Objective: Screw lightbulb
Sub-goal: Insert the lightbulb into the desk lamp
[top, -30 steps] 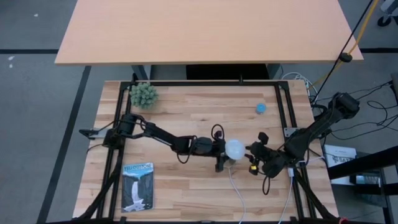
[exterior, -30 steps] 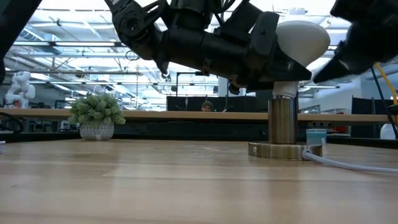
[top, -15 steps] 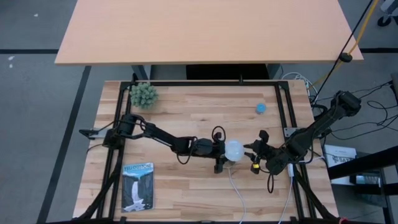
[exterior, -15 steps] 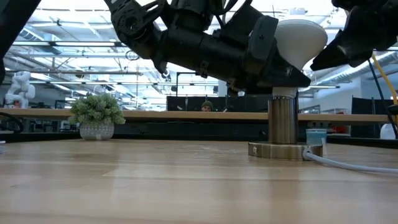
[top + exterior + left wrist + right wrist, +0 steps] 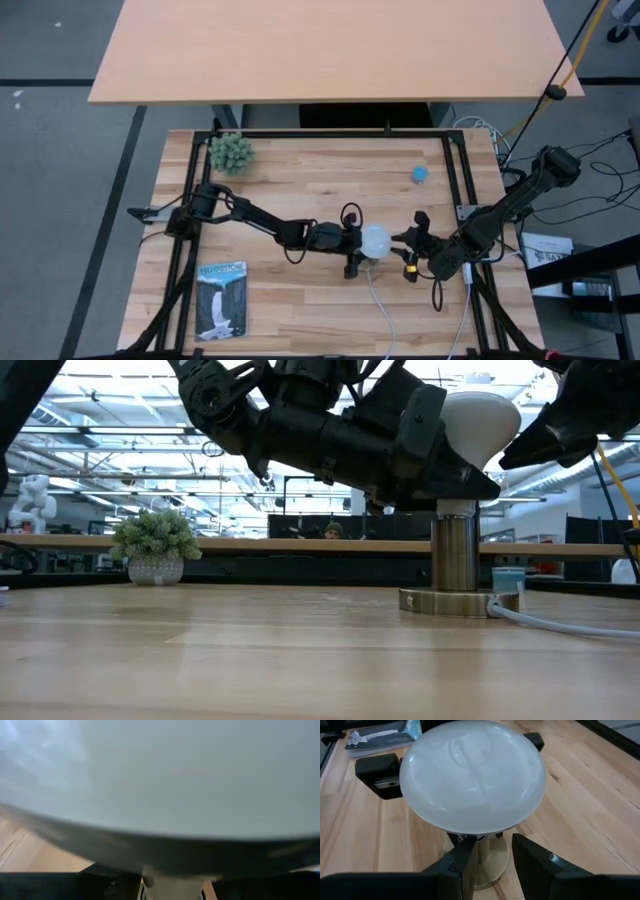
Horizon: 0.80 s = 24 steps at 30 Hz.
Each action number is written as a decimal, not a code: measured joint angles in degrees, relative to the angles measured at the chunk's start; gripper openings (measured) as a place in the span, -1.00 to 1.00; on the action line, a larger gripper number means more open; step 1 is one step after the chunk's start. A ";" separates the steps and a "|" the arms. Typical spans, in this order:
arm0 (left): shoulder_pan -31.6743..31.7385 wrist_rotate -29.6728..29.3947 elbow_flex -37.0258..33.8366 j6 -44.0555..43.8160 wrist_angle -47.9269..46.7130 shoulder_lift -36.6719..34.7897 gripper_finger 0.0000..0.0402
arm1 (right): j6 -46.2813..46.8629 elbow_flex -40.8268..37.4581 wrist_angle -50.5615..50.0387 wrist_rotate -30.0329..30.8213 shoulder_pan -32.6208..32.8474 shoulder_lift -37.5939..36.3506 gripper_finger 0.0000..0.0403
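The white lightbulb [image 5: 377, 240] stands upright with its narrow base in the silvery socket post [image 5: 455, 555], which rises from a round base disc on the table's middle. My left gripper [image 5: 360, 244] reaches in from the left and is shut on the bulb; its dome fills the left wrist view [image 5: 160, 780]. My right gripper [image 5: 492, 852] hovers open just to the right of the dome, a little above it [image 5: 555, 430], touching nothing. The bulb's base is hidden inside the post. My left gripper pinches the bulb between its two fingers [image 5: 377, 772], one on each side of the lower dome [image 5: 407, 782]. The fingers come nearly level from the table's left. The bulb stays upright, its base in the socket post.
A white cord [image 5: 378, 300] runs from the socket base to the near edge. A small potted plant [image 5: 231, 152] sits far left, a blue object [image 5: 420, 173] far right, a printed booklet [image 5: 221, 298] near left. Black frame rails border the table.
My right gripper has risen slightly beside the dome and tipped a little. The bulb's dome has shifted slightly left and my left gripper has moved slightly down.
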 joint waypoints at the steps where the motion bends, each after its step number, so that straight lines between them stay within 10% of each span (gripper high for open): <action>1: 0.00 0.05 0.00 0.02 -0.02 0.00 -0.03 | 0.02 0.00 0.00 -0.02 0.00 0.00 -0.42; 24: 3.59 14.92 0.00 -5.54 -1.66 0.00 -0.03 | -2.36 0.00 2.78 -0.31 -0.62 0.02 -0.42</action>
